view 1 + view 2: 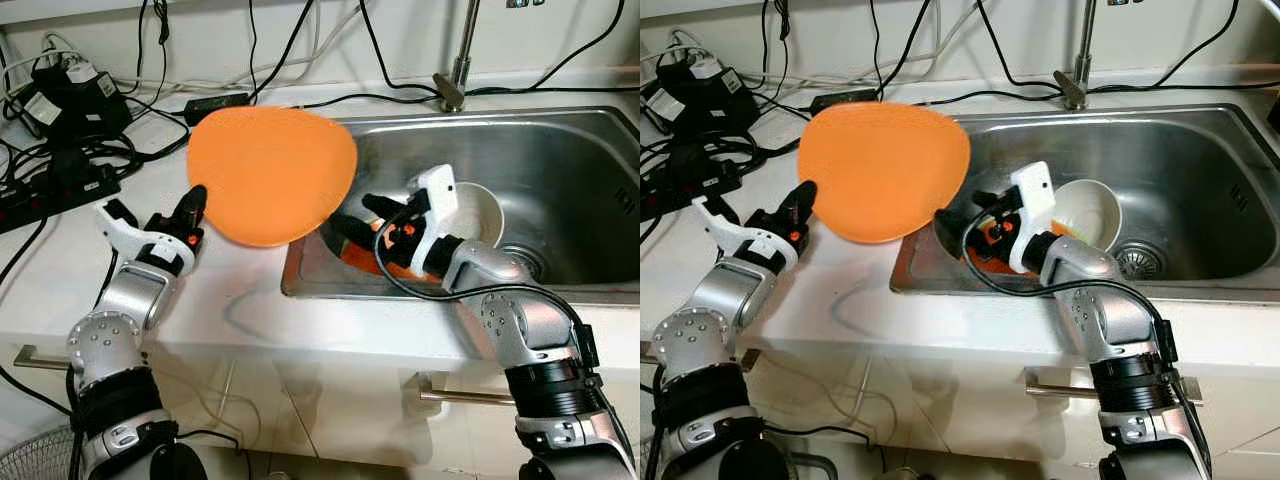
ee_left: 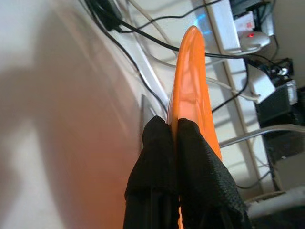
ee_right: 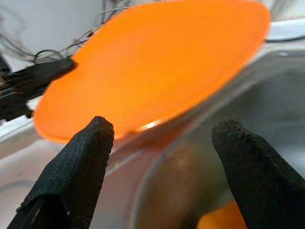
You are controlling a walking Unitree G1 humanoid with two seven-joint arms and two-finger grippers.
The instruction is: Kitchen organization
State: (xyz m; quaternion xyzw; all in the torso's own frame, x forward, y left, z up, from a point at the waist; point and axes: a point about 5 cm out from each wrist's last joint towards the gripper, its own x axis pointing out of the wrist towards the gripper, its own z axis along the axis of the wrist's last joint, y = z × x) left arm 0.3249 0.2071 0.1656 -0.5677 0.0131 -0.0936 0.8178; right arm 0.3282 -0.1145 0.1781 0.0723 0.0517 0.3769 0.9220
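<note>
Left gripper [image 1: 190, 222] is clamped on the rim of the orange plate [image 1: 268, 172], its two black fingers [image 2: 190, 157] pinched tight on either side of the thin edge, so the plate hangs in the air above the bench, tilted, with its far side reaching over the left rim of the sink [image 1: 300, 285]. Right gripper [image 1: 350, 222] is above the sink at its left end with fingers spread wide and holding nothing, pointing about level toward the plate's near right edge. To do this step well, the left pinch should stay firm and the wrist level, since so narrow a bite on a broad plate could let it swing; the plate should travel away from the sink rim without knocking it. Left arm reaches forward from the bench's near edge, forearm low, wrist turned so the fingers point inward. Right arm bends over the sink's front wall, near a white bowl [image 1: 478, 212]; something orange lies beneath that gripper, possibly another dish, though it is hard to make out
</note>
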